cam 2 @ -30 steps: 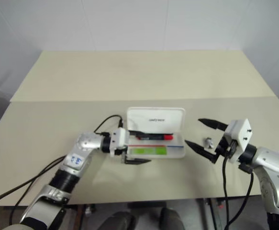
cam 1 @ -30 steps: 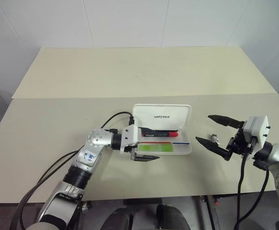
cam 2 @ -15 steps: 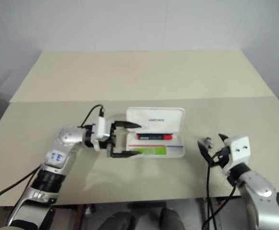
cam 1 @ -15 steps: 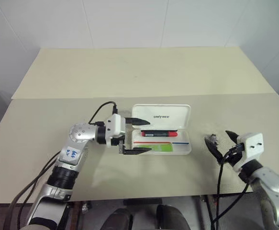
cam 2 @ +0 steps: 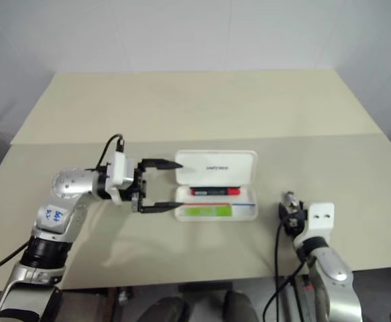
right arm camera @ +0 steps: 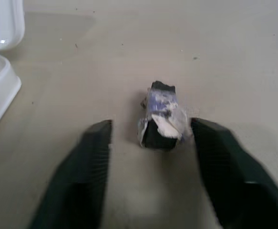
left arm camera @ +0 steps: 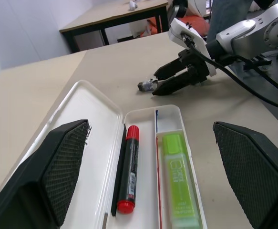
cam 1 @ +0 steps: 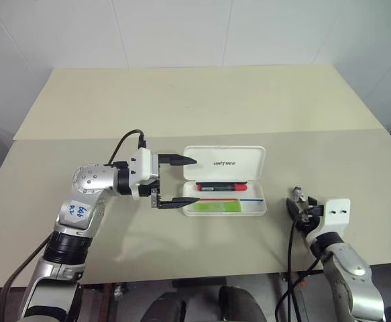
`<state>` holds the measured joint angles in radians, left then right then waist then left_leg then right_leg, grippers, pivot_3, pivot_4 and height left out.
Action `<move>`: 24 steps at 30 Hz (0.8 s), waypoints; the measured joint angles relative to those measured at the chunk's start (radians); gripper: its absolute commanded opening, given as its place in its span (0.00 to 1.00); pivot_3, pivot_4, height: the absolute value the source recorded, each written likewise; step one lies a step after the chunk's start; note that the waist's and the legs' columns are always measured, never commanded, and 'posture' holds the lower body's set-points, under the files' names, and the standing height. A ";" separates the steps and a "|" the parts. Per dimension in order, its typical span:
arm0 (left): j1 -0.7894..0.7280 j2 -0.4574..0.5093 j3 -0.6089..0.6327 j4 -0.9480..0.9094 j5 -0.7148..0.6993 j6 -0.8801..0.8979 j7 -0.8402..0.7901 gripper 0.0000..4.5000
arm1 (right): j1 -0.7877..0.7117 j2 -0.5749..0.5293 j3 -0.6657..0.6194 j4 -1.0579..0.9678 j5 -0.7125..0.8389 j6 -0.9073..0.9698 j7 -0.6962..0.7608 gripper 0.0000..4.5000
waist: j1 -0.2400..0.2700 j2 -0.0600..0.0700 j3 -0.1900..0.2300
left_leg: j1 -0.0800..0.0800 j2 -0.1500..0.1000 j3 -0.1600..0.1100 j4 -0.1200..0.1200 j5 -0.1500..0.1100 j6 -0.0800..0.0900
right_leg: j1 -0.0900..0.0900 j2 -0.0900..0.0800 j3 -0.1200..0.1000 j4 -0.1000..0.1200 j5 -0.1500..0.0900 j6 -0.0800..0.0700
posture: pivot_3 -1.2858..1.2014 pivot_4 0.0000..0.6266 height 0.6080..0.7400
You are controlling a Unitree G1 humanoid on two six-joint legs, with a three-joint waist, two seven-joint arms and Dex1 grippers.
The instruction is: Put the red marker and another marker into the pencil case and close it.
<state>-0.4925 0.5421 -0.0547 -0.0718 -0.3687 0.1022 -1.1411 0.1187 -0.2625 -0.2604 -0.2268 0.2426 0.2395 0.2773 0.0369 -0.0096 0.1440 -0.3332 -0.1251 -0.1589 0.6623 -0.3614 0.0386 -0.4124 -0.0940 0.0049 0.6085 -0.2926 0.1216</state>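
On the left we see the left gripper (cam 1: 176,181), level and pointing to the right toward the pencil case (cam 1: 223,163). Its two black fingers are spread wide, one farther and one nearer, and nothing is between them. The nearer fingertip is just at the left edge of the case tray; we cannot tell if it touches it.

The pencil case lies open near the middle of the table (cam 1: 182,100), with its lid folded back to the far side and the small dark logo visible on it. Both markers are inside the tray. The red marker (cam 1: 222,187) lies along the far part of the tray, next to the hinge, with its red cap to the right. The light-green marker (cam 1: 220,207) lies along the near part, parallel to the first one – a thin red and blue line runs between them.

To the right of the case, well apart from it, a small crumpled object (right arm camera: 160,116), dark with some pale and bluish parts, sits on the table. The right gripper (right arm camera: 150,152) is low at the table surface with this object between its fingers. The fingers are partly open – in the right wrist view a narrow gap shows on each side, so they do not grip it.
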 measured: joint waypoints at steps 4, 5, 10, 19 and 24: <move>0.003 0.009 0.009 -0.003 0.000 0.006 0.014 1.00 | -0.022 0.000 0.001 0.026 -0.004 -0.011 0.000 0.07 | -0.008 0.000 0.000 | 0.000 0.000 0.000 0.000 0.000 0.000 | 0.000 0.000 0.000 0.000 0.000 0.000 | 0.52 0.24 1.00; 0.005 0.009 0.009 -0.006 0.000 0.007 0.018 1.00 | -0.028 0.000 0.001 0.034 -0.007 -0.014 0.001 0.07 | -0.010 0.000 0.000 | 0.000 -0.001 0.000 0.000 0.000 0.000 | 0.000 0.000 0.000 0.000 0.000 0.000 | 0.52 0.24 1.00; 0.030 0.009 0.008 -0.036 0.000 0.007 0.034 1.00 | -0.050 -0.010 0.001 0.057 -0.009 -0.018 0.005 0.07 | -0.013 0.000 0.000 | 0.000 0.000 0.000 0.000 0.000 0.000 | 0.000 0.000 0.000 0.001 0.000 0.000 | 0.52 0.24 1.00; 0.094 0.013 0.009 -0.058 0.001 0.002 0.056 1.00 | -0.117 -0.243 -0.003 0.083 0.077 -0.095 0.318 0.07 | -0.011 0.001 0.001 | 0.000 0.000 0.000 0.000 0.000 0.000 | 0.000 -0.001 0.000 -0.002 0.000 0.000 | 0.52 0.24 1.00; 0.118 0.014 0.008 -0.079 0.002 -0.001 0.072 1.00 | -0.196 -0.418 -0.005 0.152 0.143 -0.156 0.608 0.07 | -0.011 0.001 0.000 | -0.001 0.000 0.000 0.000 0.000 0.001 | 0.001 -0.001 0.000 -0.004 0.000 0.000 | 0.52 0.24 1.00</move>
<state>-0.3744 0.5565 -0.0462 -0.1504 -0.3672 0.1013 -1.0696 -0.0770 -0.6805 -0.2651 -0.0749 0.3854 0.0837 0.8852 0.0255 -0.0088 0.1444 -0.3339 -0.1248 -0.1589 0.6620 -0.3615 0.0393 -0.4113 -0.0947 0.0052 0.6044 -0.2925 0.1215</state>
